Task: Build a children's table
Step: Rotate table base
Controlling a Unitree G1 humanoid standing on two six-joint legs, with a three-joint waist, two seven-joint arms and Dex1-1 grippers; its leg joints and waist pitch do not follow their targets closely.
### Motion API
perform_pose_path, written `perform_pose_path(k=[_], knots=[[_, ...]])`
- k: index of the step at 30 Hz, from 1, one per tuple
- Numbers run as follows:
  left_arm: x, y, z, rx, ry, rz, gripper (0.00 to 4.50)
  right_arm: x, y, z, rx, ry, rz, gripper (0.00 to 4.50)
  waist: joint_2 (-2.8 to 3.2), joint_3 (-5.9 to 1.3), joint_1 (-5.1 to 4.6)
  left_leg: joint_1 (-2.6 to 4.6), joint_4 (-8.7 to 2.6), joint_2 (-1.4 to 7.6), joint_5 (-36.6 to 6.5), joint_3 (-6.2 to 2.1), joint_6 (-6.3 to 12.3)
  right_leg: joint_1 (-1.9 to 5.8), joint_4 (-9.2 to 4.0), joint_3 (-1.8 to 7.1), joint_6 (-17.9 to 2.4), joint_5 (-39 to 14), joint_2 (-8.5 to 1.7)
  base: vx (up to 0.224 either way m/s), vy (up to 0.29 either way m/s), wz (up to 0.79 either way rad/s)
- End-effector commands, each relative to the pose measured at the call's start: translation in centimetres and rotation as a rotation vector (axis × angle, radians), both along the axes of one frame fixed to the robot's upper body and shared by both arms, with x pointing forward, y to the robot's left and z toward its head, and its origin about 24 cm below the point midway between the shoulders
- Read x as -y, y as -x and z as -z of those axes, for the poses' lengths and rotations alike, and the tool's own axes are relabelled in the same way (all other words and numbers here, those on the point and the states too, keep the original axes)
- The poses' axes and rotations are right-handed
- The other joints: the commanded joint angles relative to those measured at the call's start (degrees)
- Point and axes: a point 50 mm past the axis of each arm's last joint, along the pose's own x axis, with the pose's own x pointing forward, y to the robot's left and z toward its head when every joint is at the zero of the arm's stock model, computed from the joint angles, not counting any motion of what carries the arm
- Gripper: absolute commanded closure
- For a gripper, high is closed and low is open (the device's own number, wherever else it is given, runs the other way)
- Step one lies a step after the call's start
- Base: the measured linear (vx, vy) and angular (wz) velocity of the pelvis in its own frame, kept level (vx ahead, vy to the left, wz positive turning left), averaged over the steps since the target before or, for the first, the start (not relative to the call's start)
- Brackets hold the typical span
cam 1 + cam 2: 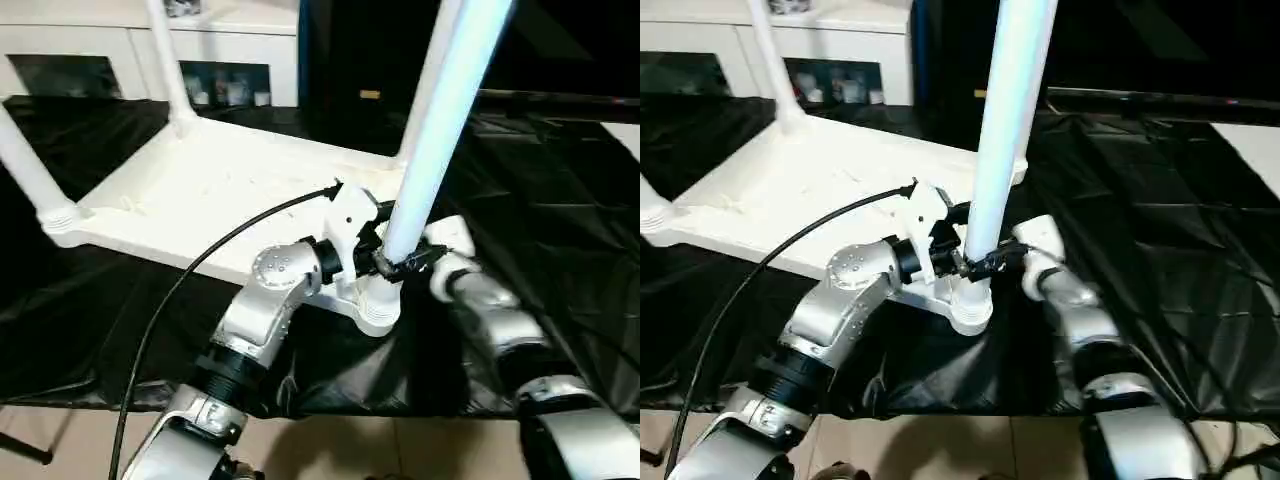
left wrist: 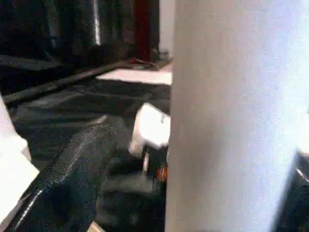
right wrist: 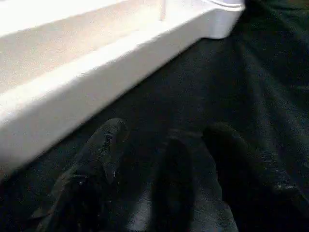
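While the upright leg [image 1: 440, 110] runs out of the top of the head views, its foot sits in the near corner socket [image 1: 378, 305] of the upturned tabletop [image 1: 220, 190], which lies on black sheeting [image 1: 560, 230]. Around that leg's base the left gripper [image 1: 385, 262] stands spread wide, the leg between its fingers; contact is hard to make out. Just beside the leg on its other side, the right gripper [image 1: 432, 258] is partly open, its fingers [image 3: 104, 150] over sheeting, holding nothing.
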Motion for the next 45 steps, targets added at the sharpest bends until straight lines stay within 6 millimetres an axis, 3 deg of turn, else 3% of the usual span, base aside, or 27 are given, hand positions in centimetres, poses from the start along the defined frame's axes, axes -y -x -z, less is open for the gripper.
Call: perform_pose_path(k=[1, 2, 5, 8, 11, 12, 13, 14, 15, 16, 17, 19, 21, 22, 23, 26, 27, 28, 30, 32, 36, 37, 40, 41, 42, 45], knots=[[-0.8, 0.2, 0.1, -0.003, -0.013, 0.055, 0.08, 0.5, -0.2, -0.7, 0.03, -0.016, -0.005, 1.48, -0.2, -4.37, 0.39, 0.4, -3.46, 0.61, -13.7, -0.65, 1.38, 3.24, -4.05, 1.97, -12.5, -10.8, -3.03, 0.0, 0.0, 0.0], [-2.3, 0.4, 0.7, -0.021, -0.07, 0.125, 0.08, 1.1, 0.1, -0.9, 0.033, -0.003, -0.044, 1.48, 0.06, -4.4, 0.44, 0.57, -3.36, 0.64, -13.6, -0.56, 1.65, 3.07, -4.13, 2.01, -12.5, -11.6, -3.11, 0.0, 0.0, 0.0], [-3.5, 0.3, 1.3, -0.029, -0.136, 0.166, 0.08, 1.5, 0.4, -1.0, 0.032, 0.015, -0.087, 1.48, 0.64, -4.34, 0.53, 0.62, -3.42, 0.9, -13.5, -0.42, 1.43, 2.9, -3.96, 1.93, -13.1, -11.2, -2.83, 0.0, 0.0, 0.0], [-5.5, -0.7, 2.2, -0.01, -0.31, 0.189, 0.08, 2.1, 1.3, -1.3, 0.028, 0.05, -0.199, 1.48, 0.81, -4.26, 0.68, 0.79, -3.5, 0.78, -14.9, -0.36, 1.73, 2.75, -4.39, 1.91, -12.1, -12.8, -2.57, 0.0, 0.0, 0.0], [-6.4, -1.9, 2.6, 0.026, -0.427, 0.167, 0.43, 2.2, 2.3, -1.5, 0.017, 0.068, -0.318, 1.48, 0.85, -4.27, 1.04, 0.81, -3.53, 0.74, -15.4, -0.42, 1.56, 2.91, -4.55, 1.98, -11.0, -13.5, -2.67, 0.0, 0.0, 0.0], [-6.5, -2.0, 2.6, 0.032, -0.449, 0.166, 0.43, 2.2, 2.5, -1.6, 0.014, 0.073, -0.341, 1.48, 1.35, -4.27, 1.17, 0.87, -3.6, 0.8, -15.7, -0.47, 1.39, 2.88, -4.7, 1.97, -11.0, -13.5, -2.74, 0.0, 0.0, 0.0], [-6.7, -2.3, 2.7, 0.039, -0.476, 0.165, 0.43, 2.2, 2.8, -1.7, 0.01, 0.078, -0.369, 1.48, 1.11, -4.28, 1.24, 0.73, -3.55, 0.74, -15.6, -0.54, 1.45, 3.06, -4.61, 1.97, -11.0, -13.4, -2.79, 0.0, 0.0, 0.0], [-6.8, -3.0, 2.6, 0.058, -0.548, 0.17, 0.63, 2.6, 4.0, -2.0, -0.024, 0.074, -0.455, 1.48, 1.98, -4.27, 1.61, 0.76, -3.52, 0.68, -15.4, -0.66, 1.73, 3.08, -4.61, 2.0, -10.8, -13.1, -2.74, 0.0, 0.0, 0.0], [-6.9, -3.1, 2.6, 0.061, -0.56, 0.174, 0.79, 2.6, 4.2, -2.1, -0.032, 0.072, -0.473, 1.48, 1.58, -4.39, 1.83, 0.91, -3.48, 0.77, -15.4, -0.61, 2.22, 3.21, -4.64, 2.0, -10.8, -12.0, -2.74, 0.0, 0.0, 0.0], [-6.8, -3.3, 2.5, 0.065, -0.578, 0.186, 0.87, 2.8, 4.7, -2.3, -0.041, 0.072, -0.507, 1.48, 2.12, -4.4, 1.8, 0.61, -3.46, 0.64, -14.8, -0.75, 2.42, 3.42, -4.45, 1.96, -11.1, -11.2, -2.77, 0.0, 0.0, 0.0], [-6.8, -3.3, 2.5, 0.06, -0.585, 0.203, 0.87, 2.8, 5.1, -2.5, -0.046, 0.071, -0.531, 1.48, 1.83, -4.5, 1.98, 0.5, -3.31, 0.76, -14.0, -0.74, 2.85, 3.46, -4.33, 1.97, -11.6, -10.1, -2.96, 0.0, 0.0, 0.0], [-6.7, -3.4, 2.5, 0.037, -0.607, 0.259, 0.95, 3.0, 6.1, -3.1, -0.064, 0.054, -0.593, 1.19, 1.83, -4.5, 2.13, 0.23, -3.14, 0.55, -12.7, -0.71, 3.77, 3.71, -4.48, 1.89, -12.2, -9.8, -2.99, 0.0, 0.0, 0.0], [-6.6, -3.4, 2.7, 0.026, -0.627, 0.297, 1.26, 3.0, 6.8, -3.6, -0.078, 0.05, -0.629, 1.09, 2.55, -4.58, 2.15, 0.06, -3.0, 0.56, -12.1, -0.73, 4.52, 3.73, -4.49, 1.81, -12.7, -10.2, -3.1, 0.0, 0.0, 0.0], [-6.6, -3.4, 2.7, 0.02, -0.633, 0.311, 1.31, 3.0, 7.0, -3.7, -0.084, 0.05, -0.641, 1.0, 2.38, -4.49, 2.08, 0.04, -3.01, 0.46, -12.1, -0.68, 4.67, 3.71, -4.75, 1.76, -12.4, -10.9, -2.97, 0.0, 0.0, 0.0], [-6.6, -3.4, 2.9, 0.012, -0.645, 0.331, 1.3, 3.0, 7.2, -3.9, -0.09, 0.047, -0.652, 0.86, 3.06, -4.51, 2.19, 0.17, -2.99, 0.49, -12.5, -0.78, 4.7, 3.65, -4.86, 1.77, -12.2, -12.3, -3.09, 0.0, 0.0, 0.0], [-6.4, -3.4, 3.1, -0.001, -0.661, 0.355, 1.59, 3.0, 7.8, -4.2, -0.105, 0.036, -0.666, 0.64, 2.84, -4.43, 1.95, 0.28, -3.07, 0.43, -14.0, -0.77, 4.18, 3.55, -5.42, 1.62, -11.4, -16.0, -3.06, 0.0, 0.0, 0.0], [-6.4, -3.4, 3.2, -0.009, -0.664, 0.363, 1.71, 3.0, 7.9, -4.3, -0.107, 0.039, -0.666, 0.55, 3.39, -4.44, 1.93, 0.46, -3.07, 0.41, -14.3, -0.77, 3.92, 3.37, -5.55, 1.56, -11.2, -17.5, -3.04, 0.0, 0.0, 0.0], [-6.3, -3.5, 3.2, -0.01, -0.671, 0.365, 1.74, 3.0, 8.0, -4.4, -0.112, 0.042, -0.668, 0.43, 3.45, -4.41, 1.9, 0.53, -3.14, 0.51, -14.8, -0.79, 3.74, 3.31, -5.67, 1.52, -11.2, -18.1, -3.04, 0.0, 0.0, 0.0], [-6.2, -3.5, 3.3, -0.011, -0.677, 0.363, 1.72, 2.9, 8.2, -4.5, -0.116, 0.044, -0.672, 0.32, 3.04, -4.36, 1.88, 0.46, -3.15, 0.36, -15.1, -0.82, 3.57, 3.41, -5.8, 1.48, -10.5, -19.1, -2.91, 0.0, 0.0, 0.0], [-6.1, -3.7, 3.4, -0.012, -0.685, 0.353, 2.15, 2.9, 8.7, -4.6, -0.138, 0.049, -0.677, 0.19, 3.28, -4.34, 1.94, 0.38, -3.12, 0.32, -14.5, -0.85, 3.69, 3.36, -6.0, 1.45, -9.8, -20.0, -2.93, 0.0, 0.0, 0.0], [-6.1, -3.9, 3.5, -0.009, -0.703, 0.329, 2.29, 2.9, 9.0, -4.7, -0.151, 0.047, -0.682, 0.03, 3.38, -4.53, 1.96, 0.23, -3.07, 0.33, -13.6, -0.98, 3.87, 3.49, -5.82, 1.39, -9.8, -18.5, -2.95, 0.0, 0.0, 0.0], [-6.1, -4.0, 3.5, -0.009, -0.713, 0.318, 2.6, 2.9, 9.1, -4.7, -0.154, 0.047, -0.682, 0.0, 3.38, -4.52, 1.92, 0.13, -3.12, 0.36, -13.6, -1.05, 3.83, 3.6, -5.73, 1.37, -9.9, -18.3, -3.01, 0.0, 0.0, 0.0], [-6.2, -4.1, 3.6, -0.009, -0.724, 0.307, 2.61, 2.9, 9.1, -4.7, -0.157, 0.051, -0.68, 0.0, 3.61, -4.54, 1.75, 0.14, -3.07, 0.33, -13.8, -1.04, 3.95, 3.48, -5.82, 1.28, -10.3, -17.9, -2.94, 0.0, 0.0, 0.0], [-6.2, -4.1, 3.7, -0.008, -0.729, 0.304, 2.61, 2.9, 9.2, -4.7, -0.16, 0.052, -0.679, 0.0, 3.92, -4.57, 1.76, 0.11, -3.02, 0.29, -13.6, -1.08, 4.03, 3.54, -5.72, 1.3, -10.3, -17.5, -2.95, 0.0, 0.0, 0.0], [-6.2, -4.1, 3.7, -0.009, -0.735, 0.302, 2.86, 2.9, 9.2, -4.7, -0.161, 0.053, -0.677, 0.0, 3.72, -4.56, 1.69, 0.08, -2.99, 0.2, -13.4, -1.04, 4.21, 3.55, -5.86, 1.26, -10.1, -17.7, -2.89, 0.0, 0.0, 0.0], [-6.3, -4.2, 3.8, -0.007, -0.757, 0.298, 3.0, 2.8, 9.4, -4.7, -0.165, 0.054, -0.675, 0.0, 4.01, -4.68, 1.8, 0.11, -2.97, 0.25, -13.2, -1.07, 4.39, 3.53, -5.87, 1.25, -9.8, -18.0, -2.9, 0.0, 0.0, 0.0]])
